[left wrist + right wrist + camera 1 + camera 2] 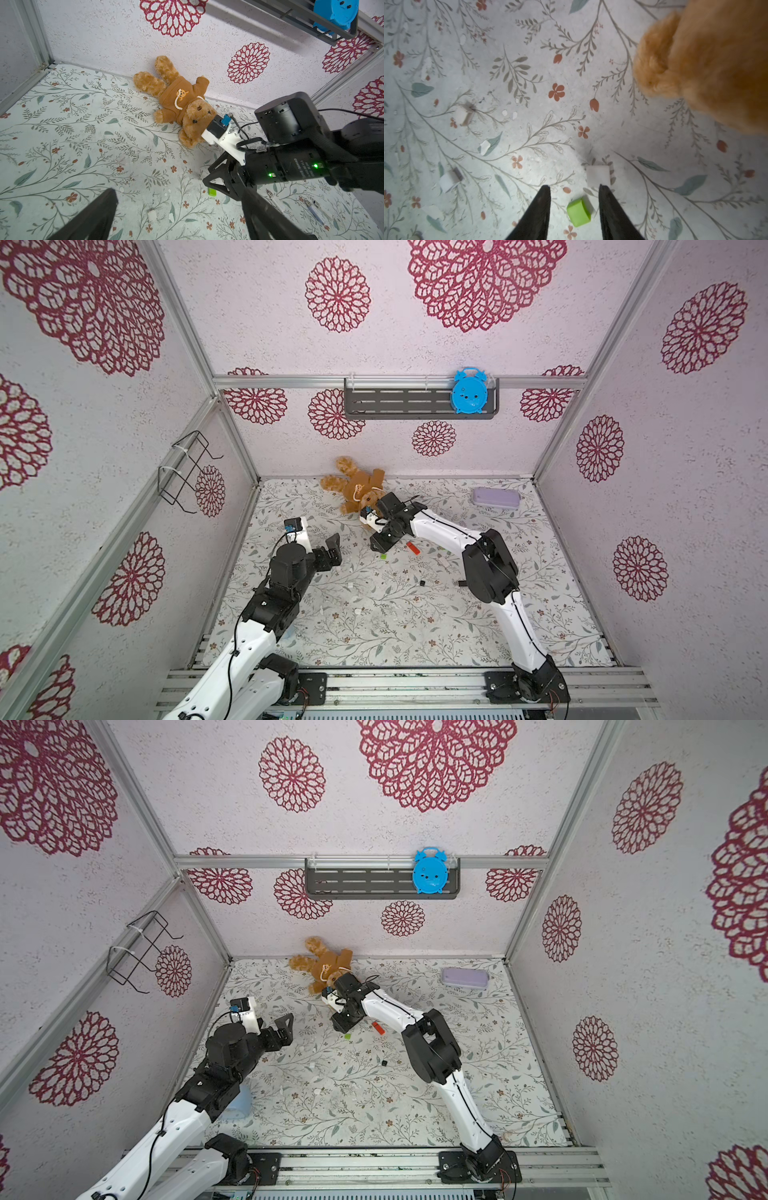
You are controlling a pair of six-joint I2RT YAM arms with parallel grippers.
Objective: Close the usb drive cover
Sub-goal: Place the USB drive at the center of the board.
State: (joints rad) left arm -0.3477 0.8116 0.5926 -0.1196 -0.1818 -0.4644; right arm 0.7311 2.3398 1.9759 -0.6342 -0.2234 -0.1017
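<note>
Item: small lime-green plastic usb drive (579,212); lying on floral-print table (529,83), between right gripper (574,187) jaws, parted, not touching it; left gripper (332,551) jaws spread wide, empty; step: likely grasp; next: centred, gentle squeeze to shut it.

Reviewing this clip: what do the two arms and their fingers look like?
Left arm and right arm: glossy white links, black joint housings, thin black cables alongside. Fingers are black, tapering to points. The right wrist housing shows green lights and white lettering.
</note>
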